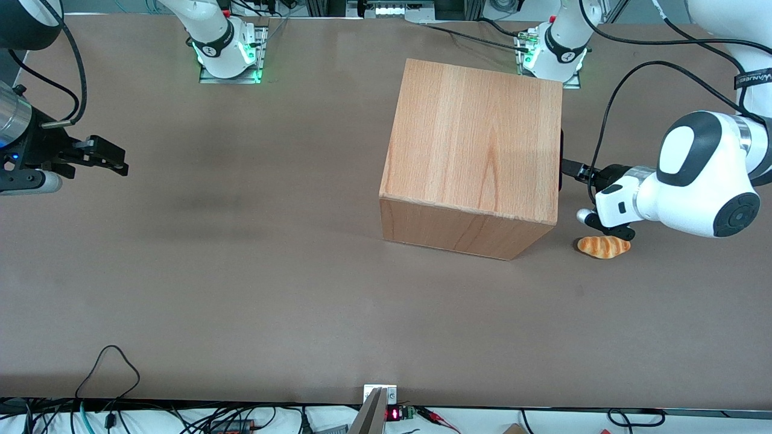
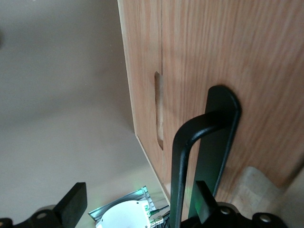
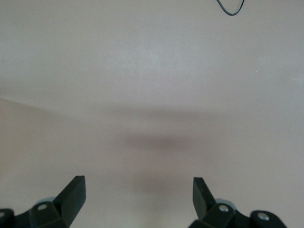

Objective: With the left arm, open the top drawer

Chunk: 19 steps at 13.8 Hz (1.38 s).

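Observation:
The wooden cabinet (image 1: 473,150) stands on the table, with its front turned toward the working arm's end. The top drawer's front panel (image 2: 266,71) sits flush with the cabinet, so the drawer is shut. Its black bar handle (image 2: 199,142) stands out from the panel. My left arm (image 1: 693,175) reaches in level with the cabinet front, and its gripper (image 1: 570,169) is at the handle. In the left wrist view the gripper (image 2: 137,190) is open, and the handle bar runs between the two black fingers (image 2: 71,204), close to one and touching neither.
A small bread roll (image 1: 604,246) lies on the table under my wrist, nearer the front camera than the gripper. The left arm's base (image 1: 552,51) stands close to the cabinet's corner farthest from the camera. Brown table (image 1: 241,271) stretches toward the parked arm.

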Available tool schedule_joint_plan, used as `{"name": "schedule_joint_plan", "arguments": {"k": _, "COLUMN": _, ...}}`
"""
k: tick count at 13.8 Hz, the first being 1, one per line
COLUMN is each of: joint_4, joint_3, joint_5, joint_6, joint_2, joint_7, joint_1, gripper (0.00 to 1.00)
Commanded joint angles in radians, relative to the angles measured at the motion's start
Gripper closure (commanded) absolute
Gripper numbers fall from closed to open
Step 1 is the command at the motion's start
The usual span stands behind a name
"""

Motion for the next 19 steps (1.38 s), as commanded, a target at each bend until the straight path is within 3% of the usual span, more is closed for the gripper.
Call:
{"name": "schedule_joint_plan", "arguments": {"k": 1, "joint_4": -0.031, "joint_3": -0.013, "joint_5": -0.02, "joint_6": 0.016, "joint_2": -0.021, "joint_7": 0.014, "joint_1": 0.01, "gripper": 0.0}}
{"name": "schedule_joint_plan", "arguments": {"k": 12, "joint_4": -0.082, "joint_3": -0.011, "joint_5": -0.016, "joint_6": 0.113, "joint_2": -0.004, "joint_7": 0.047, "joint_1": 0.01, "gripper": 0.0}}
{"name": "schedule_joint_plan", "arguments": {"k": 19, "joint_4": -0.068, "joint_3": -0.01, "joint_5": 0.033, "joint_6": 0.133, "joint_2": -0.001, "joint_7": 0.066, "joint_1": 0.015, "gripper": 0.0}}
